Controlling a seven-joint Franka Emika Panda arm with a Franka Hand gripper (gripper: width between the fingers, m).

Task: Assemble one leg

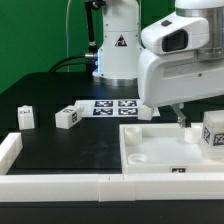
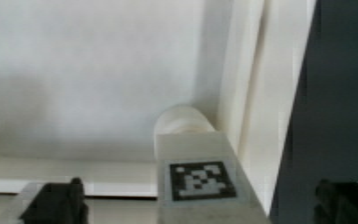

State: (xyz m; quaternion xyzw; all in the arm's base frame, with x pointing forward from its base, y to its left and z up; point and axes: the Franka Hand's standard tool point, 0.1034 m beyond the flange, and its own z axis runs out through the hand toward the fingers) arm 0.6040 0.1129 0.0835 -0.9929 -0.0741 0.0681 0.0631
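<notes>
A white stubby leg (image 2: pixel 197 160) with a black-and-white tag stands on the large white panel (image 2: pixel 87 80) near its edge. In the wrist view it lies between my two dark fingertips (image 2: pixel 51 200), apart from both. My gripper (image 2: pixel 199 198) is open and holds nothing. In the exterior view my gripper (image 1: pixel 181 116) hangs over the panel (image 1: pixel 165 145), with a tagged leg (image 1: pixel 213 134) just to its right. Two more legs (image 1: pixel 25 117) (image 1: pixel 67 118) lie on the black table at that view's left.
The marker board (image 1: pixel 112 106) lies at the back by the robot base. A low white wall (image 1: pixel 50 185) runs along the front and the exterior view's left. The panel has a round socket (image 1: pixel 140 158) at its near corner.
</notes>
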